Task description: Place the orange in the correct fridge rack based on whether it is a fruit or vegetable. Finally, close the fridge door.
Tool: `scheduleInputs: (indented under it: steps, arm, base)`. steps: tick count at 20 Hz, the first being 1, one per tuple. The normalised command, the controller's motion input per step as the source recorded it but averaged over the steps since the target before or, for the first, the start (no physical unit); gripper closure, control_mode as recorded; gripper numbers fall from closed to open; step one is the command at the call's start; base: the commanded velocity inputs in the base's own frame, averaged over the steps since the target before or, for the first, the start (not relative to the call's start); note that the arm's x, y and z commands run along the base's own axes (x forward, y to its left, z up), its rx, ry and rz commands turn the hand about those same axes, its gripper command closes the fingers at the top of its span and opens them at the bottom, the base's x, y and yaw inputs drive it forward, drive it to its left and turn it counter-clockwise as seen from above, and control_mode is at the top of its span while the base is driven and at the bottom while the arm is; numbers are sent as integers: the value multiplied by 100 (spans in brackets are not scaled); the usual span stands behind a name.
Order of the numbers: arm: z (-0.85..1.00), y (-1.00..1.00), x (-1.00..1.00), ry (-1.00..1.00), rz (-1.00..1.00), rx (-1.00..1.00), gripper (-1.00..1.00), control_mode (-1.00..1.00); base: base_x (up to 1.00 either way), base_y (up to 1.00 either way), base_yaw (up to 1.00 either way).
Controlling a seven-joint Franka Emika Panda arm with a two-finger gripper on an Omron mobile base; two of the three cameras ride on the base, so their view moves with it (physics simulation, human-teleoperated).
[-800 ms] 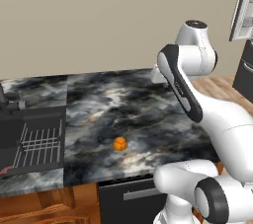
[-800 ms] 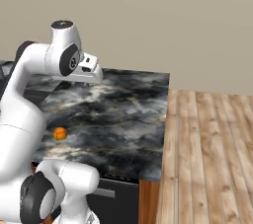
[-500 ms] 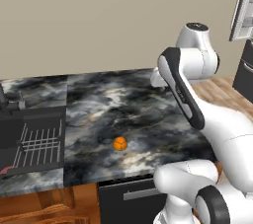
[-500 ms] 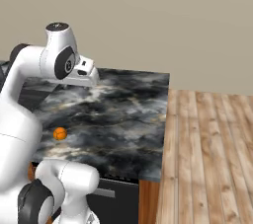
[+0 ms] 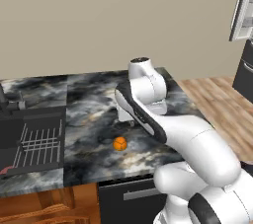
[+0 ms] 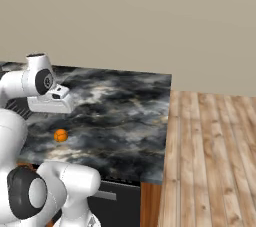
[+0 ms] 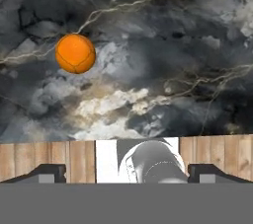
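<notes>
The orange (image 5: 119,143) is a small bright ball lying on the dark marbled counter (image 5: 94,99), a little way back from its front edge. It also shows in the right base view as the orange (image 6: 60,135), and up and to the left in the hand view as the orange (image 7: 75,53). My gripper (image 7: 126,172) hangs over the counter, open and holding nothing, its two tips far apart. The white hand (image 6: 50,102) hovers above and just behind the orange. The fridge rack is only partly in view.
A black sink with a wire rack (image 5: 34,141) sits at the counter's left end. The open fridge door (image 5: 242,11) and the dark fridge body (image 5: 245,72) stand far right. Wooden floor (image 6: 210,151) lies right of the counter edge.
The arm has swung left and down, bringing the hand from high over the counter's back right to above and just behind the orange. The orange has not moved.
</notes>
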Motion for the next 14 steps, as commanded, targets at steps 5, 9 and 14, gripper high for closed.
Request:
scheduleInputs:
  steps: [5,9,14]
  arm:
    - [-86,91,8,27,0,-10,-100,-100]
    - [-64,34,38,1,1,0,-100,-100]
    - [-32,-1,35,-1,2,0,-100,-100]
  base:
    - [0,0,0]
    - [0,0,0]
    - [0,0,0]
